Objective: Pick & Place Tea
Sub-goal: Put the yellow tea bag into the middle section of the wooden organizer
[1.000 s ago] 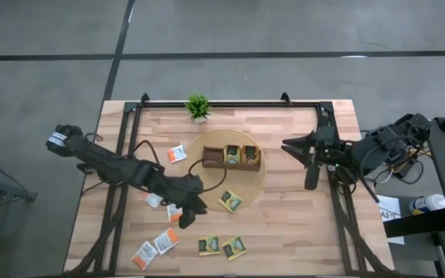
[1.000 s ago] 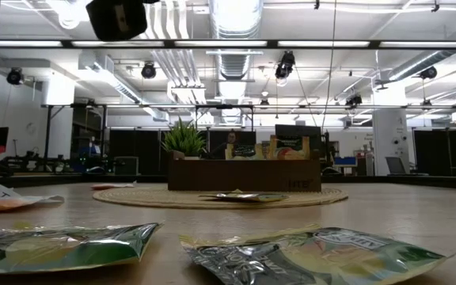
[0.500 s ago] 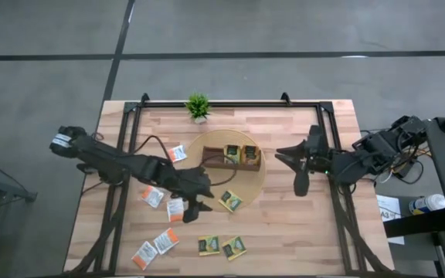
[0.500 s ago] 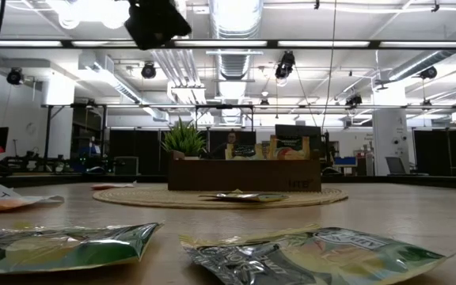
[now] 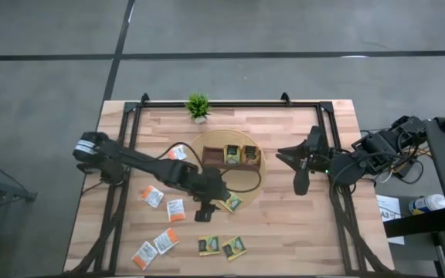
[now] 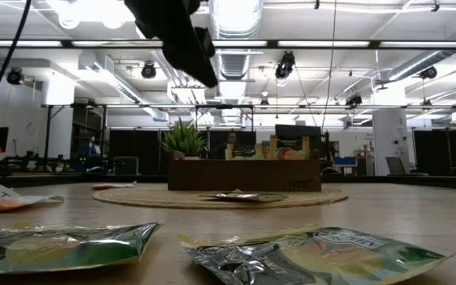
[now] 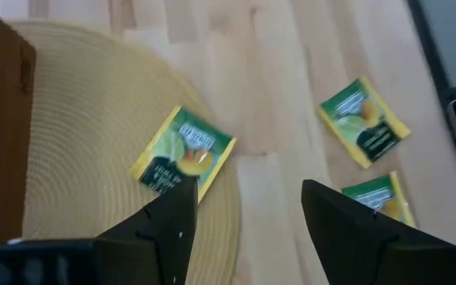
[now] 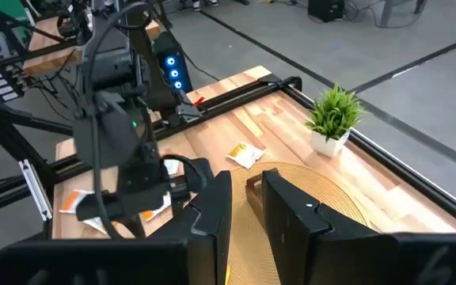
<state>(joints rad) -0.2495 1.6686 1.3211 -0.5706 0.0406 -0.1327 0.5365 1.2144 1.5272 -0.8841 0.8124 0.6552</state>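
Tea sachets lie flat on the wooden table. One green-and-yellow sachet (image 5: 232, 202) (image 7: 183, 152) rests on the near edge of the round woven mat (image 5: 259, 179). Two more green ones (image 5: 208, 245) (image 5: 234, 248) lie near the front edge, and several white-and-orange ones (image 5: 175, 209) on the left. My left gripper (image 5: 207, 207) (image 7: 248, 222) hovers open above the table, just left of the sachet on the mat, holding nothing. My right gripper (image 5: 288, 158) (image 8: 248, 206) hangs high off the mat's right side. Its fingers stand a narrow gap apart with nothing between them.
A brown compartment tray (image 5: 232, 157) stands on the mat with sachets in it. A small potted plant (image 5: 198, 106) stands at the far edge. Black frame rails (image 5: 126, 154) run along the table's left, far and right sides. Bare wood lies between the mat and the near right corner.
My left gripper has swung from over the white-and-orange sachets toward the table's right, rolling its wrist and sinking, and now hangs beside the green sachet on the mat's near edge. My right gripper has tipped down a little toward the mat. No sachet has moved.
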